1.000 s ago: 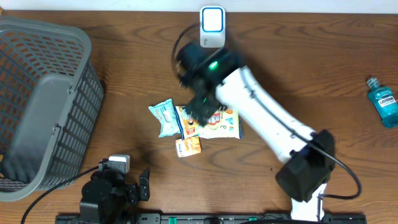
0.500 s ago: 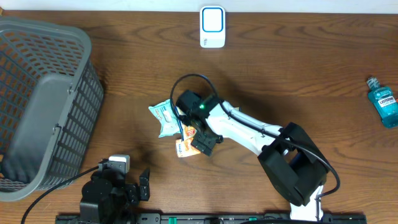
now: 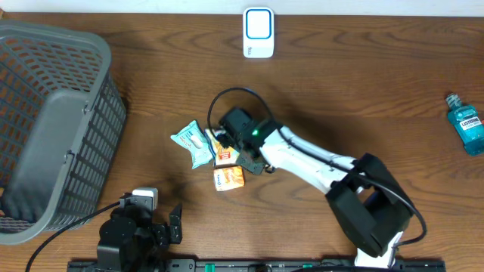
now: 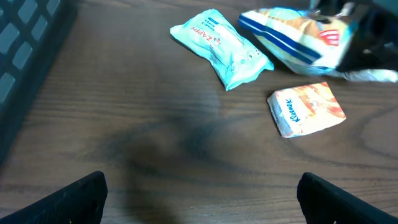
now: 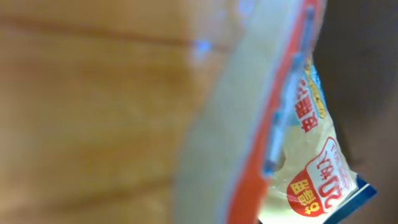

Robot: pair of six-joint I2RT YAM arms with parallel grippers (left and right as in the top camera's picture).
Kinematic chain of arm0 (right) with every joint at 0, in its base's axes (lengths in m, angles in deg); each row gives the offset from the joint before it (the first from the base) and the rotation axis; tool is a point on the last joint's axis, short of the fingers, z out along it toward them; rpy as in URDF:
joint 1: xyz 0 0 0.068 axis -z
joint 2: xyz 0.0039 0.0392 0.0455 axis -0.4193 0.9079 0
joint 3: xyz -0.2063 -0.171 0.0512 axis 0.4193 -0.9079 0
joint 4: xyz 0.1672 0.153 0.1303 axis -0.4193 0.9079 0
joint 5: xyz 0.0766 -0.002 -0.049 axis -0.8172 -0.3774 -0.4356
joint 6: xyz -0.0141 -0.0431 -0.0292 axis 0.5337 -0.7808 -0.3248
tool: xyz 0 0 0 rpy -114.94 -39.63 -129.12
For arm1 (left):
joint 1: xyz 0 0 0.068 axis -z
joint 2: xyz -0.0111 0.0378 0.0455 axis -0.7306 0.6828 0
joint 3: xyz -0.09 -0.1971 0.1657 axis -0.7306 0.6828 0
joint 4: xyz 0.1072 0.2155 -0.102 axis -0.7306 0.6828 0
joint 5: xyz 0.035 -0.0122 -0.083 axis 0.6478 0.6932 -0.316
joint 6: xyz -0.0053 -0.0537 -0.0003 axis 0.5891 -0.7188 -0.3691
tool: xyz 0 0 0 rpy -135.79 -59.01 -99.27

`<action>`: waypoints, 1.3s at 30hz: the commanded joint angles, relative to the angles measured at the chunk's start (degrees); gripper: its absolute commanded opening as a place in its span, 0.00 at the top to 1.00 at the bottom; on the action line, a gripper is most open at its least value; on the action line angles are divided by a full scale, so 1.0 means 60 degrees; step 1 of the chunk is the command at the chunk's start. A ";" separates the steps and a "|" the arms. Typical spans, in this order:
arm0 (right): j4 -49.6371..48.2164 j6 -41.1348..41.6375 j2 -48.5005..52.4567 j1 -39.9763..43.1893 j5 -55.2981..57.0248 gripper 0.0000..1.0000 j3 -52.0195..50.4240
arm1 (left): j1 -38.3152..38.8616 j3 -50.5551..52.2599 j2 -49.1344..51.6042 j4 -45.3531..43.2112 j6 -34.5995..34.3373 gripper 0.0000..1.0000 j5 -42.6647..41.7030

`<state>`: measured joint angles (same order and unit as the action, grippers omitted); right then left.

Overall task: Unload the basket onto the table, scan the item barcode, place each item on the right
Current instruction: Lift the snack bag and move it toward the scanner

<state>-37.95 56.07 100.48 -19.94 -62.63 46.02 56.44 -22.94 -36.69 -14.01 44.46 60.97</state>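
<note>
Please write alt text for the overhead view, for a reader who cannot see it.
The right gripper is shut on a snack bag in the middle of a wooden table, beside a teal packet and a small orange box. A grey basket stands at the left, a white scanner at the far edge.

Grey mesh basket (image 3: pixel 91 151) upright, left edge of frame. Blue mouthwash bottle (image 3: pixel 469 125) lying flat, far right, well apart from everything. Teal wipes pack (image 3: pixel 190 143) near centre, flat on wooden table (image 3: pixel 378 83). Small orange packet (image 3: pixel 228 178) just below and right of it, not touching.
</note>
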 commanded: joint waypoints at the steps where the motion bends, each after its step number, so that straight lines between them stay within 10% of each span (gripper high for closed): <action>1: 0.0962 -0.0565 -0.0958 0.0659 -0.4244 0.99 0.0678 | 0.0033 -0.0040 -0.0015 0.0022 0.0062 0.02 -0.0124; 16: 0.4065 -0.3796 -0.1920 0.3694 -1.5529 0.99 0.0160 | 0.0033 -0.0040 -0.0015 0.0022 0.0058 0.02 -0.0124; 22: 0.5074 -0.1847 -0.1923 0.3523 -1.5952 0.99 0.0069 | 0.0033 -0.0040 -0.0015 0.0022 0.0058 0.02 -0.0124; 39: 0.5096 -0.3220 -0.1927 0.5563 -1.5442 0.99 -0.0117 | 0.0033 -0.0040 -0.0015 0.0022 0.0062 0.02 -0.0124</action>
<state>-7.44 42.17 88.94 9.78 -154.28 46.54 56.44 -22.94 -36.69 -13.99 44.46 60.97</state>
